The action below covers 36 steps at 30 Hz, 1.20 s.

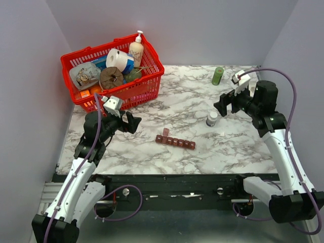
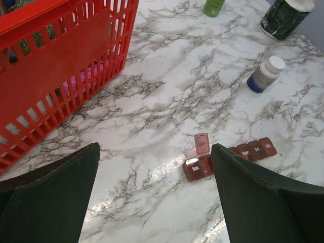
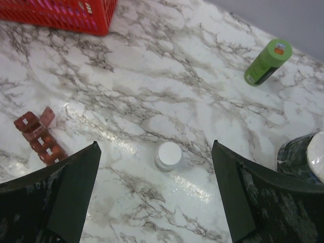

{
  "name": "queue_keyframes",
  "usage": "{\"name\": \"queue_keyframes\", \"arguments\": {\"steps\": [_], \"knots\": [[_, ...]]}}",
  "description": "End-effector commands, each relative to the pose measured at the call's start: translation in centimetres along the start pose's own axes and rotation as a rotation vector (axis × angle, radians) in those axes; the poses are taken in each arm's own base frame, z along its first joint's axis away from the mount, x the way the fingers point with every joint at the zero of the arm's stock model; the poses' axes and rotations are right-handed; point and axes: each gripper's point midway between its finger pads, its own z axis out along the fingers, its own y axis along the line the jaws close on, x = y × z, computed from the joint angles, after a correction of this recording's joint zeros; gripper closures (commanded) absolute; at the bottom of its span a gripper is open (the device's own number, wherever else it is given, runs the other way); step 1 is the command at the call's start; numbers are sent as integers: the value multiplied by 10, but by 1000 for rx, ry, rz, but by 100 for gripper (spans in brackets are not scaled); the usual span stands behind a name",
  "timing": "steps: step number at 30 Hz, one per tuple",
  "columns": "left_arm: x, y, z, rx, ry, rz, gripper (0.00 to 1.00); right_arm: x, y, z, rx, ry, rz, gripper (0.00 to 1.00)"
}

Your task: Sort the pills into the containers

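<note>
Containers [image 1: 175, 142] lie lengthwise well back from the near edge of the desk [image 1: 147, 158], closer to the spread left gripper [image 1: 135, 123] than to the spread right gripper [image 1: 220, 107].

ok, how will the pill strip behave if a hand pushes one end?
Probably stiff: the strip lies straight. Long and narrow on the glossy table, so an end push likely pivots it. Its one raised lid could flip shut if bumped.
</note>
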Motion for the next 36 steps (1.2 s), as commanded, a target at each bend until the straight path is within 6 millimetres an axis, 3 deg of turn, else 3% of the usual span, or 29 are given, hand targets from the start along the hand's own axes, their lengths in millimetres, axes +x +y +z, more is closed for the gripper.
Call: {"name": "queue_keyframes", "arguments": {"steps": [1, 7, 10, 11, 15, 22, 31, 36], "knots": [[-9, 0, -4, -3, -39, 36, 1, 27, -1, 9, -30, 56, -22, 0], [-11, -3, -3, 14, -43, 33, 1, 46, -8, 19, -39, 113, -104, 0], [-10, -7, -2, 36, -40, 31, 1, 68, -20, 24, -19, 250, -92, 0], [-10, -7, -2, 39, -41, 30, 1, 73, -18, 22, -38, 312, -69, 5], [-8, -11, 0, 63, -33, 22, 1, 109, -10, 39, -101, 473, -17, 11], [-7, -14, 1, 77, -28, 22, 1, 139, -24, 65, -42, 581, -64, 9], [-6, -16, 3, 89, -19, 21, 1, 160, -20, 88, -105, 647, -48, 12], [-4, -17, 3, 97, -13, 18, 1, 166, -14, 95, -138, 668, -39, 21]]}}
